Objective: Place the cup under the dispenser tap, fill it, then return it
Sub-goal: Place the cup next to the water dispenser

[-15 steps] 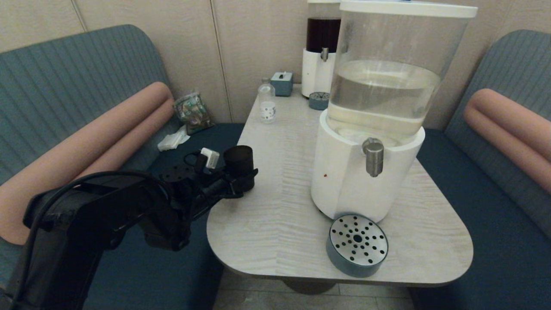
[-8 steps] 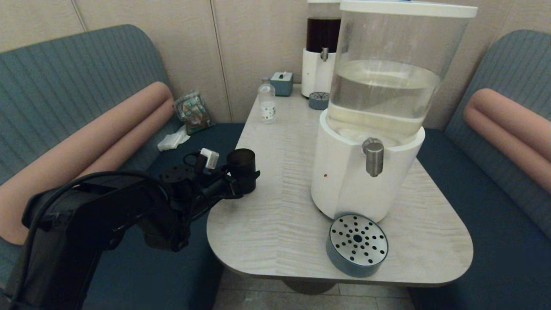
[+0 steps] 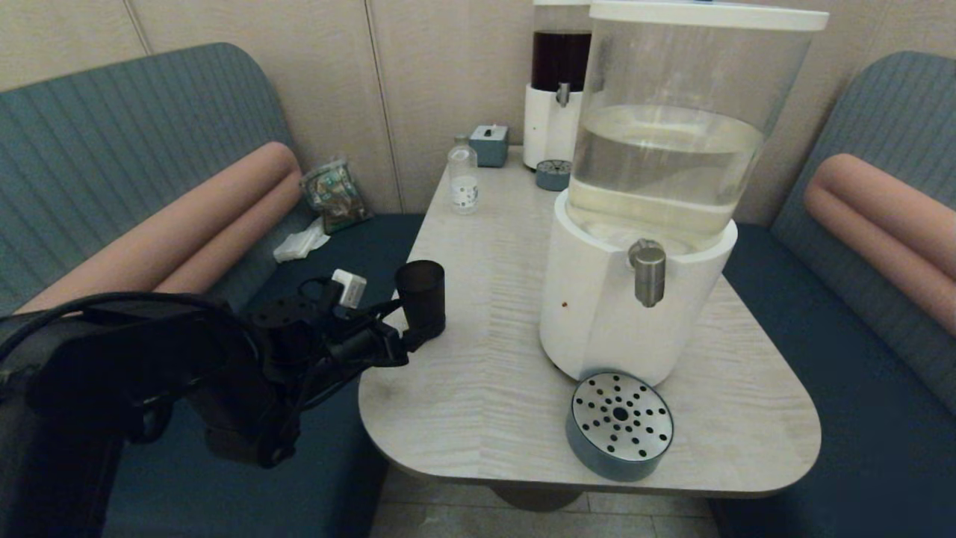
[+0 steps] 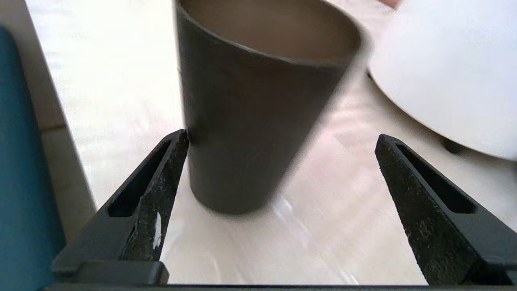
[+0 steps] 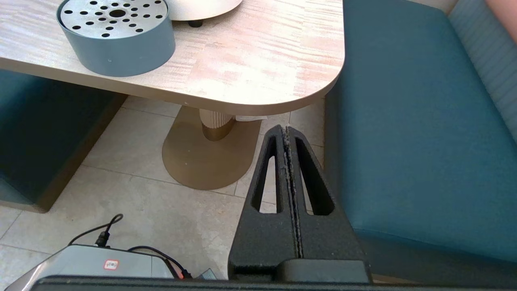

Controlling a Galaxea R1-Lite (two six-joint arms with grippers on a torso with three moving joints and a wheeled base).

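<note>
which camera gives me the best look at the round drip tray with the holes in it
The head view: the whole drip tray shows, on the table below the dispenser tap. The right wrist view shows the drip tray close, its far edge cut off. The left wrist view misses it, showing mainly the cup.

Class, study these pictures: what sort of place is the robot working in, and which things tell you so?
Probably a café or restaurant booth: padded bench seats flank a table holding two drink dispensers, each with a drip tray.
</note>
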